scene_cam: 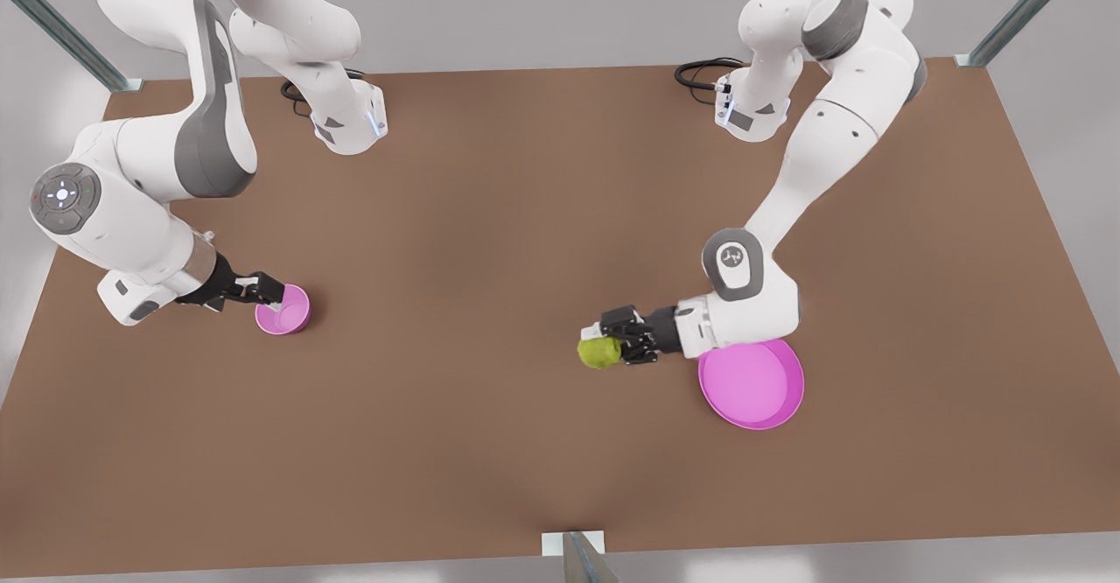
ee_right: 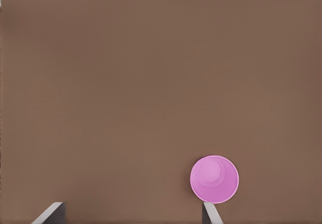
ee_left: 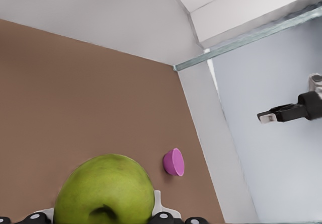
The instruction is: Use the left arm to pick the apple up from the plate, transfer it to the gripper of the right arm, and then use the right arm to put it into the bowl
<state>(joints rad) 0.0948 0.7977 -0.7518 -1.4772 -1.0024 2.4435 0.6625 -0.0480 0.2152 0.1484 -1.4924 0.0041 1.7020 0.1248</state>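
- Holding the apple (scene_cam: 598,353), the left gripper (scene_cam: 612,338) has its fingers clamped on the fruit, which juts out past its tip, lifted off the plate (scene_cam: 770,399) that lies just behind the gripper, partly under the arm.
- The right gripper (scene_cam: 271,296) hangs above the bowl (scene_cam: 293,316), well apart from the left gripper across the table (scene_cam: 525,215); its fingers (ee_right: 50,213) stand apart, with nothing between them.
- The step in hand looks like carrying the apple toward the handover.
- To do it well, keep the grasp firm, bring both grippers together over mid-table, and let the right gripper close on the apple's free sides before the left lets go.
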